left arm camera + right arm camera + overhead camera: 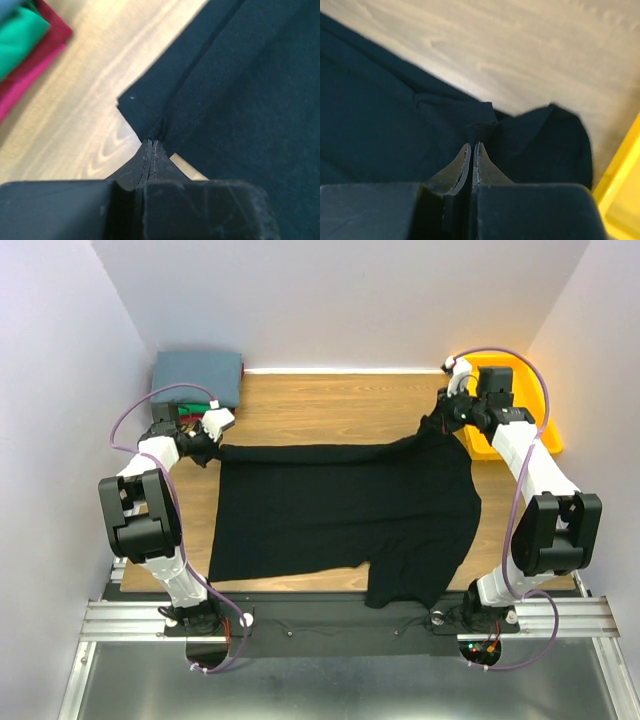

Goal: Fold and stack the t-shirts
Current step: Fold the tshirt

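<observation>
Large plain black cloth t-shirt [340, 510] spread across the middle of the wooden worktop [330, 400].
Left tool [151, 146] and right tool [472, 146] each pinch its far edge at opposite ends, likely to hold it taut for folding; the pile of folded tees [197, 377] sits far left.

A plain black t-shirt [340, 510] on a pale wood-grain worktop [330, 405]. Nearby, a slate grey-blue tee [197, 375], a green tee [17, 30], a red tee [52, 35] and a bright yellow bin [530, 380].
</observation>
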